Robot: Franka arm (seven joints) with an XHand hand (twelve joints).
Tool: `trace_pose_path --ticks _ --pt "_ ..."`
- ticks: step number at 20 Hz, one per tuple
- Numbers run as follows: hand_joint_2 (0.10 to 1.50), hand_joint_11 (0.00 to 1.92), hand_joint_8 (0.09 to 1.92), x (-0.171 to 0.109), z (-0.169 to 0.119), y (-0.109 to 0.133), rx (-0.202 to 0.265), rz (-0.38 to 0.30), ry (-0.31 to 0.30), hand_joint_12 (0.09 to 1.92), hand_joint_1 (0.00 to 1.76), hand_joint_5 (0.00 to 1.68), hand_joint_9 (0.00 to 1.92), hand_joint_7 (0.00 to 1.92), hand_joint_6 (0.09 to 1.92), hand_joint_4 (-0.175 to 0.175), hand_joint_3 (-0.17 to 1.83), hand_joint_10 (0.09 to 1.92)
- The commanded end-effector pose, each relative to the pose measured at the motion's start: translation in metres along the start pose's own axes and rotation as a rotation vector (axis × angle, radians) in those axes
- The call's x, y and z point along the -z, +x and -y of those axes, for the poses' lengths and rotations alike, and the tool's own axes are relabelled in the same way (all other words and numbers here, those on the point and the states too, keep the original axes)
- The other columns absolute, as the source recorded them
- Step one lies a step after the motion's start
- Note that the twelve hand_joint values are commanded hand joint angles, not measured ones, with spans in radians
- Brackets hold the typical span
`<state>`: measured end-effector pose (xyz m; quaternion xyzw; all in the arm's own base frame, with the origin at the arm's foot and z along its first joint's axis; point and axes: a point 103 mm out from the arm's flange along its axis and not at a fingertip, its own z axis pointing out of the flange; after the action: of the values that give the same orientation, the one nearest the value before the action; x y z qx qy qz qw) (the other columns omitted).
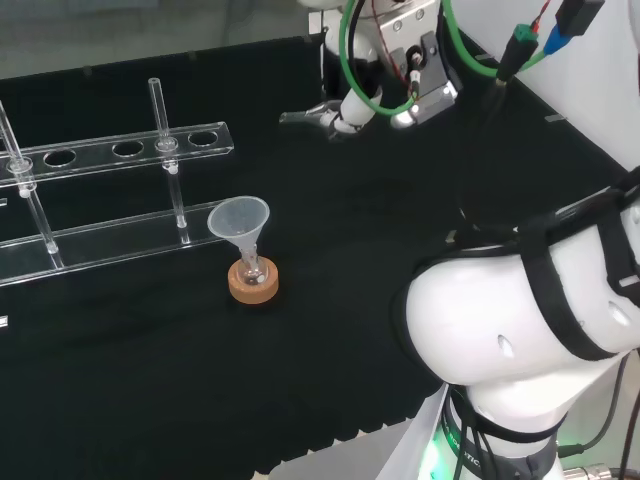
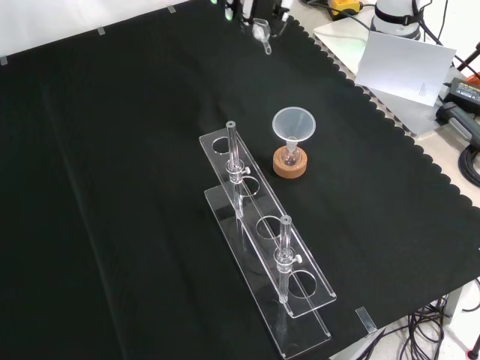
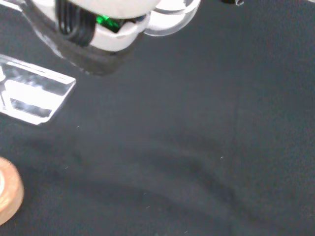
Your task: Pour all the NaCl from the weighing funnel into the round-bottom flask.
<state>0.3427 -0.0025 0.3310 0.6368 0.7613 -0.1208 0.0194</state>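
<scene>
While hand (image 1: 345,112) grips weighing funnel (image 1: 305,117), fingers blurred, flask (image 1: 253,268) barely discernible

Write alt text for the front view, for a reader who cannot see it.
A clear funnel sits in a small round-bottom flask on a cork ring at the middle of a black cloth. A clear rack with round holes stands in front of it, and a clear weighing funnel shows at the top edge.

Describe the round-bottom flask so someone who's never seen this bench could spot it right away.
In the front view, start at the long clear rack lying across the black cloth. Just right of its far end sits a cork ring, and the small round-bottom flask stands in it. It alone has a clear funnel in its neck.
</scene>
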Motion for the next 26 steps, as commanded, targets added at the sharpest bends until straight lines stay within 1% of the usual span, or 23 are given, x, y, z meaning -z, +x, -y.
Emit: trace_pose_path --ticks 1,4,6,10,14,17,18,22,26 --pt "0.68 0.00 0.09 -0.017 0.003 0.038 0.039 -0.006 0.013 1.47 1.14 1.54 1.09 1.67 0.09 0.175 0.48 0.18" --pt "0.68 0.00 0.09 -0.026 -0.003 0.057 0.046 -0.019 0.024 1.47 1.14 1.54 1.09 1.67 0.09 0.175 0.48 0.17" --pt "0.68 0.00 0.09 -0.033 -0.007 0.068 0.067 -0.019 0.037 1.47 1.14 1.54 1.09 1.67 0.09 0.175 0.48 0.17" --pt "0.68 0.00 0.09 -0.039 -0.016 0.080 0.085 -0.010 0.055 1.46 1.14 1.55 1.09 1.67 0.09 0.175 0.48 0.17" --pt "0.68 0.00 0.09 -0.041 -0.024 0.082 0.095 0.005 0.068 1.46 1.14 1.55 1.09 1.67 0.09 0.175 0.48 0.17" --pt "0.68 0.00 0.09 -0.041 -0.031 0.081 0.114 0.014 0.073 1.46 1.14 1.55 1.09 1.67 0.09 0.175 0.48 0.17" --pt "0.68 0.00 0.09 -0.040 -0.033 0.080 0.125 0.021 0.071 1.46 1.14 1.55 1.09 1.67 0.09 0.175 0.48 0.17" --pt "0.68 0.00 0.09 -0.040 -0.041 0.073 0.141 0.041 0.076 1.46 1.14 1.55 1.09 1.67 0.09 0.175 0.48 0.17" --pt "0.68 0.00 0.09 -0.042 -0.043 0.065 0.160 0.055 0.087 1.45 1.14 1.55 1.09 1.67 0.09 0.175 0.48 0.17"
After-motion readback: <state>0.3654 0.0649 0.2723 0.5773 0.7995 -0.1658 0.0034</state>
